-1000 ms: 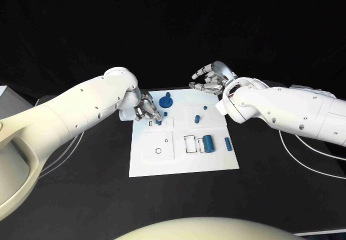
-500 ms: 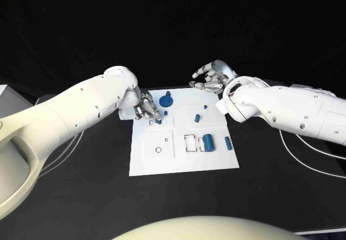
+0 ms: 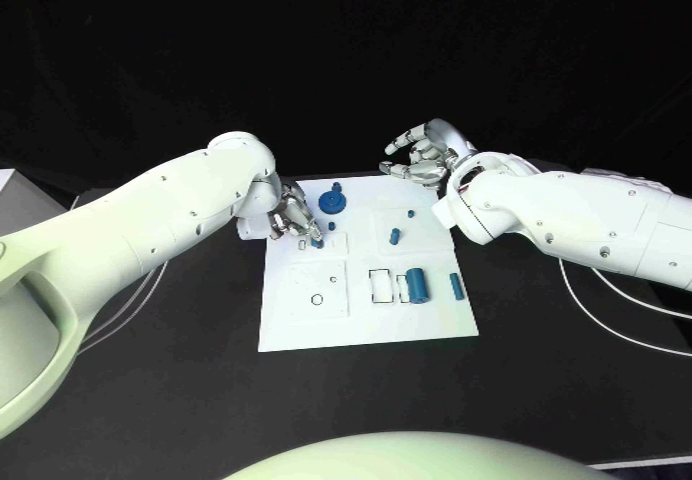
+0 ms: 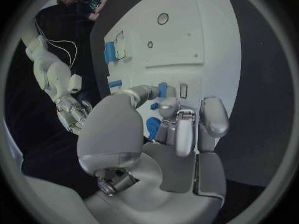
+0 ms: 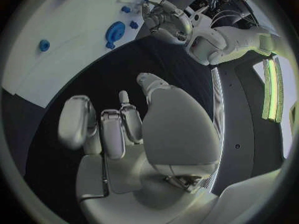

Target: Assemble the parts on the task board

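Note:
The white task board [image 3: 361,310] lies mid-table. My left hand [image 3: 296,220] hovers over its far left part, and thumb and a finger pinch a small blue part [image 3: 317,243], [image 4: 162,89] just above the board beside a narrow slot [image 4: 183,90]. A blue gear [image 3: 333,205], [image 4: 152,127], [image 5: 115,32] stands near the far edge. On the board also lie a blue peg [image 3: 394,237], a blue cylinder [image 3: 417,285] and a blue bar [image 3: 456,287]. My right hand [image 3: 426,155], [image 5: 118,129] hangs beyond the board's far right corner, fingers loosely apart, holding nothing.
Recessed outlines mark the board: a round hole [image 3: 317,299] at the near left and a rectangular pocket [image 3: 379,285] beside the cylinder. A pale box [image 3: 12,195] stands at the table's left edge. Cables [image 3: 606,295] trail on the right.

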{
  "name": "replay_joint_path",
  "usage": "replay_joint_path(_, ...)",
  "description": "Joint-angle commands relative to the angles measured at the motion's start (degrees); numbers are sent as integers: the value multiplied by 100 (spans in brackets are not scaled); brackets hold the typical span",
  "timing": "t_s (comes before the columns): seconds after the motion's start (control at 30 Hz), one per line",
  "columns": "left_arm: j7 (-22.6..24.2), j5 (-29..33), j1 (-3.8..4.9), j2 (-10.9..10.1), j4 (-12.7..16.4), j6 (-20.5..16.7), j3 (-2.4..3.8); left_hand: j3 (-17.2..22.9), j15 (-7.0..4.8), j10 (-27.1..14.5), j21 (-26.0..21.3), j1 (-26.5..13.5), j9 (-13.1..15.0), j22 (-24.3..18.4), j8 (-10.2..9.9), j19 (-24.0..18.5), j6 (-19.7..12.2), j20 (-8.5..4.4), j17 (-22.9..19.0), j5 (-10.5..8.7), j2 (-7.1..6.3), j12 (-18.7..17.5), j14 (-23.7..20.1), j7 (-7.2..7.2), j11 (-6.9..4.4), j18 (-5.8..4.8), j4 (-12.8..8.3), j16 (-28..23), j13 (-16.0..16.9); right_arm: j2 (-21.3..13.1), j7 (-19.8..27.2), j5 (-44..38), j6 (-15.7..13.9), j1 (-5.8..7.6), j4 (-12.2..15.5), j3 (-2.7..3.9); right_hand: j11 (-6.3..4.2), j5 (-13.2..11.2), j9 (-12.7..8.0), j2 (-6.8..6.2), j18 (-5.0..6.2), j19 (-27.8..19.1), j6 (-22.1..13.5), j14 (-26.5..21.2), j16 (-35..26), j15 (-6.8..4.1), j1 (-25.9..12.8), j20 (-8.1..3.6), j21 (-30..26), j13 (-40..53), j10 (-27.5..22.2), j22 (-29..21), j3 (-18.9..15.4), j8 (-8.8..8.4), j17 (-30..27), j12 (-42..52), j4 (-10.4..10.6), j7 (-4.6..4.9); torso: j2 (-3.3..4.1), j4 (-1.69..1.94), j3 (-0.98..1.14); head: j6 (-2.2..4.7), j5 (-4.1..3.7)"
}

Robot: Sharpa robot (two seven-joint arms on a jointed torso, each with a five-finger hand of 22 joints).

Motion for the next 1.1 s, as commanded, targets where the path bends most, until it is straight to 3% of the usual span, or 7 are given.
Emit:
replay_joint_path(0.03,-8,-64,-19,13,-17,63,-5,1016,-3,7,38,82,24,6,20,42,140,-8,1329,20,61,3,537,-87,-11,10,-1051,34,-5,16,268,236,34,0,-25,3,-2,25,32,-32,326,-822,-75,-572,-1124,28,3,30,-2147,-1160,-1171,-1720,116,83,-1147,-1509,5,22,4,-5,0,0,3)
replay_joint_path(0.07,-8,-64,-21,16,-18,60,-6,1016,-3,7,38,82,24,6,20,42,140,-8,1329,20,61,3,537,-87,-11,10,-1051,34,-5,20,301,289,49,0,-31,3,20,16,46,-44,330,-1002,-82,-1015,-1755,46,14,69,-2489,-1917,-1748,-1954,183,127,-1805,-2353,2,42,4,-1,0,-4,1)
replay_joint_path(0.17,-5,-64,-29,23,-24,53,-6,1016,-3,7,38,82,24,6,20,42,140,-8,1329,20,61,3,537,-87,-11,10,-1051,34,-5,32,414,431,59,0,-44,2,75,-1,82,-76,339,-1219,-133,-1748,-2836,127,20,137,-3073,-2551,-1917,-2377,367,250,-2756,-2957,-1,68,3,0,0,-4,-1)
replay_joint_path(0.4,-1,-64,-41,33,-30,61,-8,1017,-4,11,38,81,28,2,19,37,145,-9,1329,35,58,4,537,-89,-13,11,-1062,34,-2,54,620,674,39,1,-64,2,235,-13,119,-178,332,-1464,-299,-2204,-3974,314,-48,340,-4128,-4067,-1976,-3281,660,477,-3161,-4105,-52,189,2,0,6,-8,-4)
replay_joint_path(0.63,0,-63,-43,41,-28,97,-9,1016,-4,15,43,78,30,11,19,41,147,-9,1343,38,55,6,541,-90,-14,9,-1066,40,2,74,762,883,3,1,-90,1,364,12,116,-166,337,-1585,-463,-2342,-4867,462,-54,482,-4746,-4901,-2173,-3912,710,592,-3390,-4492,-113,285,2,-2,4,-6,-4)
replay_joint_path(0.8,0,-59,-43,45,-25,121,-9,1015,-4,16,45,79,31,15,19,43,148,-9,1348,39,54,6,543,-91,-14,9,-1068,43,2,89,833,977,-10,1,-109,0,462,26,61,-173,335,-1916,-476,-2739,-5654,631,-75,678,-5250,-5468,-2136,-4401,770,602,-3828,-4747,-144,363,2,-2,5,-5,-7)
replay_joint_path(1.1,-4,-40,-41,21,-11,122,-8,1014,-5,24,49,82,33,24,20,47,154,-10,1368,45,48,14,550,-94,-17,7,-1079,52,14,112,886,1052,-13,0,-141,-4,501,32,12,-167,341,-1963,-509,-2789,-5975,689,-88,747,-5443,-5805,-2117,-4678,763,584,-4071,-4840,-192,392,0,-2,4,-7,-14)
